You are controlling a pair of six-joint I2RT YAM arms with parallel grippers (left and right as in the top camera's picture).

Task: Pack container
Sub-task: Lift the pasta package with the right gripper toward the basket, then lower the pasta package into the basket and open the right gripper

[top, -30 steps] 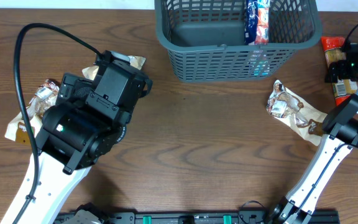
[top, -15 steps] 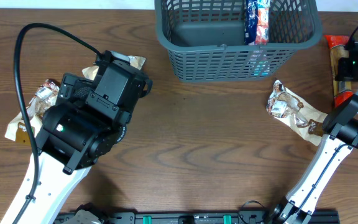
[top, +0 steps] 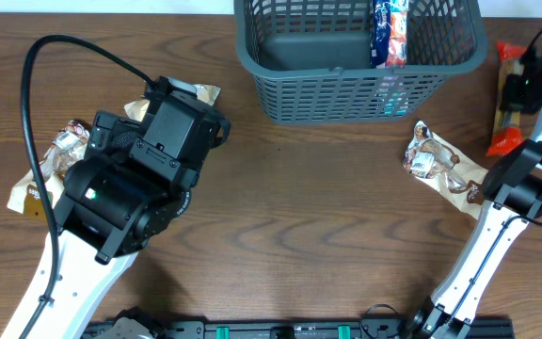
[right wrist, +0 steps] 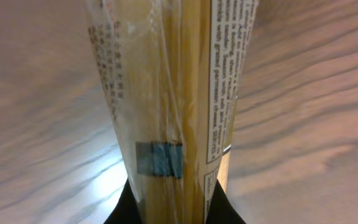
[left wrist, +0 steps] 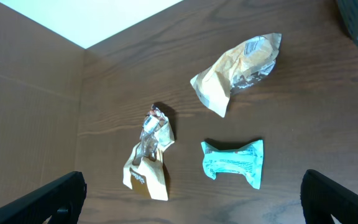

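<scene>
Ahead of the left claw (left wrist: 194, 205) on the brown wooden bench (left wrist: 42, 124): crumpled cream foil packet (left wrist: 238, 68) farthest, small teal plastic packet (left wrist: 234, 162) nearest, twisted tan packet (left wrist: 148, 155) left of it — a long clear-wrapped packet (right wrist: 166, 81) in the right claw (right wrist: 173, 210).

Grey-teal lattice container (top: 346, 94), brown wood-grain table (top: 299, 207) — one mint-green packet (left wrist: 235, 163), one cream wrapper (left wrist: 238, 68), one orange-red packet (top: 501, 143).

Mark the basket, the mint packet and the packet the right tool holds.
basket (top: 346, 94): overhead view, front lattice wall.
mint packet (left wrist: 234, 163): left wrist view, its middle.
held packet (right wrist: 166, 93): right wrist view, wrapper's middle.
</scene>
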